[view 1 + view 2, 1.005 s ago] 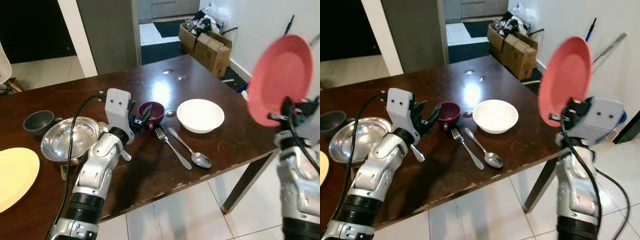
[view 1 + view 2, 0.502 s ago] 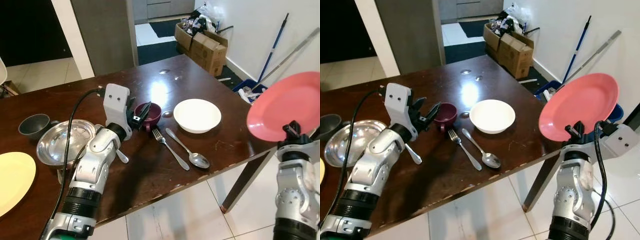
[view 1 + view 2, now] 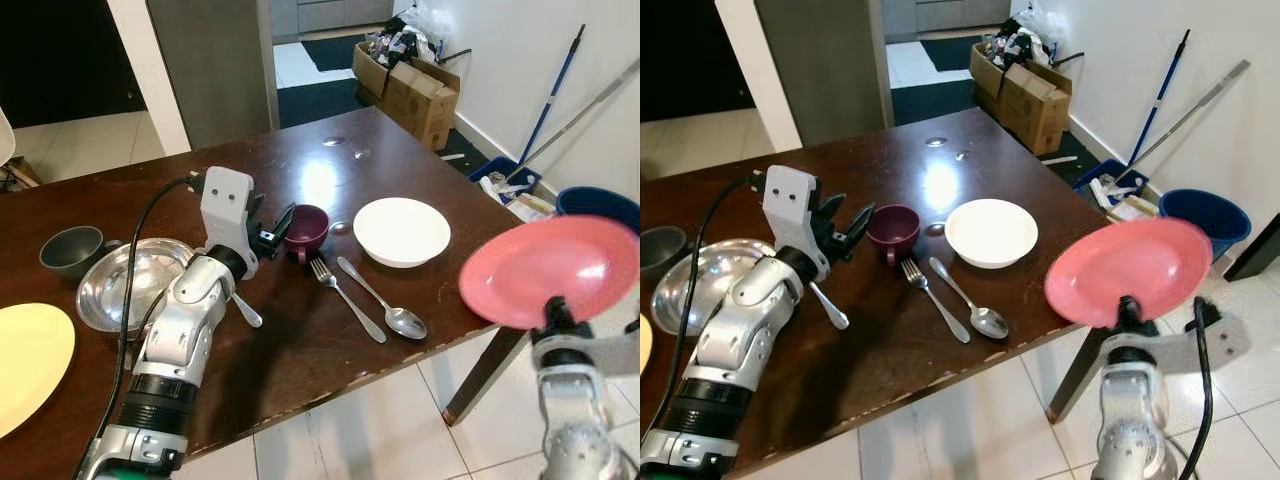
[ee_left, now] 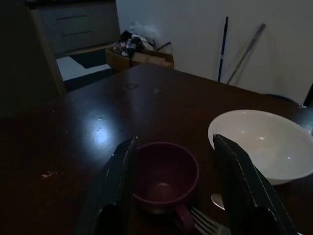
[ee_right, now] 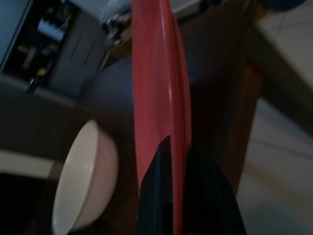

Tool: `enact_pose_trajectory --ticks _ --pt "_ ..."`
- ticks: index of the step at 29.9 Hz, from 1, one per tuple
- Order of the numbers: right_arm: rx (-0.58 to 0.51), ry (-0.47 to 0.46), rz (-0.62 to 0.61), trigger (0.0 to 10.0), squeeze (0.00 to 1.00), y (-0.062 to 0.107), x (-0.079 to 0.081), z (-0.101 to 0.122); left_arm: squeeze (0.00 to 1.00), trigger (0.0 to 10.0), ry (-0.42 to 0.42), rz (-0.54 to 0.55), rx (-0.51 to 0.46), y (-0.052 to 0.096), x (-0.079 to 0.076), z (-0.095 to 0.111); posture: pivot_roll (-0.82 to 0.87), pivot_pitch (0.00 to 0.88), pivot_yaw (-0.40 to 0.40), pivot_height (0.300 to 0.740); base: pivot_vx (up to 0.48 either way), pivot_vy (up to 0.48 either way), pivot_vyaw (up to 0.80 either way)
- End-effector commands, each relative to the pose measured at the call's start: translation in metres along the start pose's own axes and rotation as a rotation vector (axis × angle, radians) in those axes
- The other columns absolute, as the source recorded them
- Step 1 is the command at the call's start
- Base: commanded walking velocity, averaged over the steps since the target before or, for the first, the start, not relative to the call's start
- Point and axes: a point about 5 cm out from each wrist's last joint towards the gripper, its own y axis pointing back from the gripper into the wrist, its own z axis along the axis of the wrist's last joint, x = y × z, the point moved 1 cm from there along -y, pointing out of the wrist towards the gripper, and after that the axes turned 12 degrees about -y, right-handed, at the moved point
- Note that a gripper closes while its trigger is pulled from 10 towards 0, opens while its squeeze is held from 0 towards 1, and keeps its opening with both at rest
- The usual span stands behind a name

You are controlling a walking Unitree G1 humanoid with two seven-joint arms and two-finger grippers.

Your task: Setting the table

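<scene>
My right gripper [image 3: 1127, 312] is shut on the near rim of a pink plate [image 3: 1130, 266]. It holds the plate almost flat in the air, just off the table's right front corner. In the right wrist view the plate [image 5: 157, 78] runs edge-on between the fingers [image 5: 156, 196]. My left gripper [image 3: 272, 222] is open just above the dark wood table [image 3: 300, 350]. In the left wrist view its fingers [image 4: 123, 171] frame a maroon cup [image 4: 165, 175] a little ahead of them. A white bowl [image 3: 401, 230], a fork [image 3: 345, 296] and a spoon [image 3: 385, 301] lie right of the cup.
A steel bowl [image 3: 128, 288], a grey cup [image 3: 72, 250] and a yellow plate [image 3: 25, 355] sit on the table's left part. Another spoon [image 3: 245, 311] lies under my left forearm. A blue bucket [image 3: 598, 203], broom handles and cardboard boxes [image 3: 415, 85] stand along the right wall.
The right arm has tipped the pink plate from upright to nearly flat and brought it down and in toward the table corner. The left gripper has stayed by the maroon cup.
</scene>
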Motion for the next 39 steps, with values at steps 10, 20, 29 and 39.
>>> enact_pose_trajectory --ticks 10,20,29,39 --pt "0.285 -0.068 0.114 10.0 0.0 0.017 0.005 -0.039 0.0 10.0 -0.055 -0.278 0.056 0.01 -0.006 0.0 -0.12 0.065 0.121 0.74 0.0 0.0 0.0" --pt "0.379 -0.136 0.151 10.0 0.0 0.022 0.003 -0.052 0.0 10.0 -0.256 -0.555 0.175 0.033 0.024 0.008 -0.11 0.065 0.131 0.74 0.0 0.0 0.0" --pt "0.423 -0.23 0.262 10.0 0.0 -0.002 0.024 -0.062 0.0 10.0 -0.341 -0.631 0.208 0.046 0.031 0.013 -0.08 0.061 0.139 0.74 0.0 0.0 0.0" --pt "0.45 -0.24 0.229 10.0 0.0 -0.026 0.02 -0.077 0.0 10.0 -0.326 -0.638 0.186 0.05 0.023 0.022 -0.05 0.063 0.144 0.74 0.0 0.0 0.0"
